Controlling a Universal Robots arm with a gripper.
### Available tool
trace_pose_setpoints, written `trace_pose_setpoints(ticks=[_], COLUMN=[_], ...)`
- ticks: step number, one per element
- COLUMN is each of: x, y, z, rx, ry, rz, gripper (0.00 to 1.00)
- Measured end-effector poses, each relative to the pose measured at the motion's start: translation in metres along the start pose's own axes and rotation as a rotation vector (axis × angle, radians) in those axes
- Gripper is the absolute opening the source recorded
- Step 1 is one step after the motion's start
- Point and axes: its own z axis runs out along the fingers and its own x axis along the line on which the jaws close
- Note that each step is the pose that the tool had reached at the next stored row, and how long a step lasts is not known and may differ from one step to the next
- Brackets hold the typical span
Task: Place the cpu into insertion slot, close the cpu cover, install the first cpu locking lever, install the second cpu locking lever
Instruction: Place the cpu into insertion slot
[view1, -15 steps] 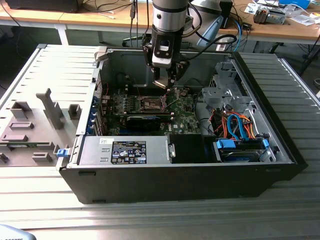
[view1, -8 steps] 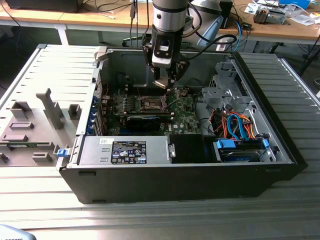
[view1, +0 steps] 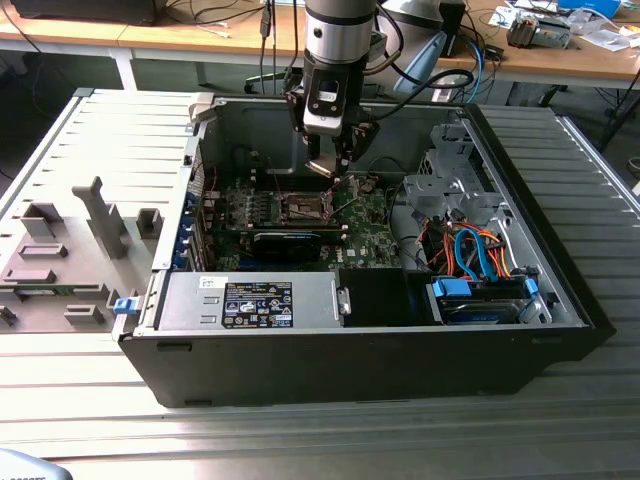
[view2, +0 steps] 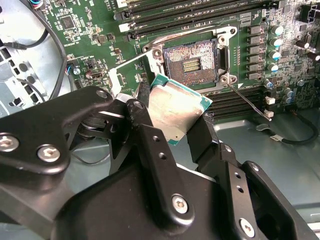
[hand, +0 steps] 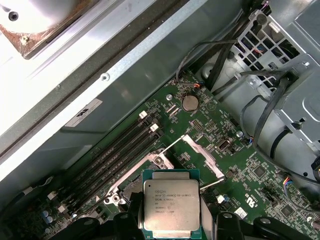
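My gripper (view1: 333, 166) hangs inside the open computer case, just above and behind the insertion slot (view1: 303, 208) on the green board. It is shut on the cpu (view2: 177, 111), whose silver top is clamped at two opposite edges by black fingers (view2: 145, 130). In the second wrist view the insertion slot (view2: 192, 61) lies open and bare just beyond the chip. The cpu cover (view2: 125, 70) stands swung up at the slot's side. A thin locking lever (view2: 247, 102) sticks out loose from one corner. The first wrist view shows the cpu (hand: 171, 207) above the socket frame, beside the raised cpu cover (hand: 202, 152).
A long black card (view1: 285, 241) sits just in front of the slot, with a power supply (view1: 250, 300) at the case front. A drive cage with orange and blue cables (view1: 470, 250) is on the exterior view's right. Memory slots (view2: 200, 10) flank the slot. A grey fixture tray (view1: 70, 250) lies outside.
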Motion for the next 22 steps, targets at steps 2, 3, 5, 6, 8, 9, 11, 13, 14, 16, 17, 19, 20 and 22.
trace_pose_setpoints(ticks=[2, 3, 5, 6, 8, 9, 11, 13, 14, 16, 17, 19, 20, 22], x=[0.0000, 0.0000, 0.0000, 0.0000, 0.0000, 0.0000, 0.0000, 0.0000, 0.0000, 0.0000, 0.0000, 0.0000, 0.0000, 0.0000], y=[0.0000, 0.0000, 0.0000, 0.0000, 0.0000, 0.0000, 0.0000, 0.0000, 0.0000, 0.0000, 0.0000, 0.0000, 0.0000, 0.0000], z=[0.0000, 0.0000, 0.0000, 0.0000, 0.0000, 0.0000, 0.0000, 0.0000, 0.0000, 0.0000, 0.0000, 0.0000, 0.0001, 0.0001], rx=[-0.0001, 0.0000, -0.0001, 0.0000, -0.0001, -0.0001, -0.0001, -0.0001, -0.0002, -0.0002, -0.0002, -0.0002, -0.0004, 0.0000], ry=[-0.0001, -0.0001, -0.0002, -0.0002, -0.0002, -0.0003, -0.0004, -0.0005, -0.0006, -0.0007, -0.0007, -0.0008, -0.0009, -0.0012], rz=[0.001, 0.002, 0.003, 0.004, 0.005, 0.005, 0.007, 0.009, 0.010, 0.011, 0.012, 0.013, 0.015, 0.016], gripper=[0.55, 0.55, 0.55, 0.55, 0.55, 0.55, 0.55, 0.55, 0.55, 0.55, 0.55, 0.55, 0.55, 0.55])
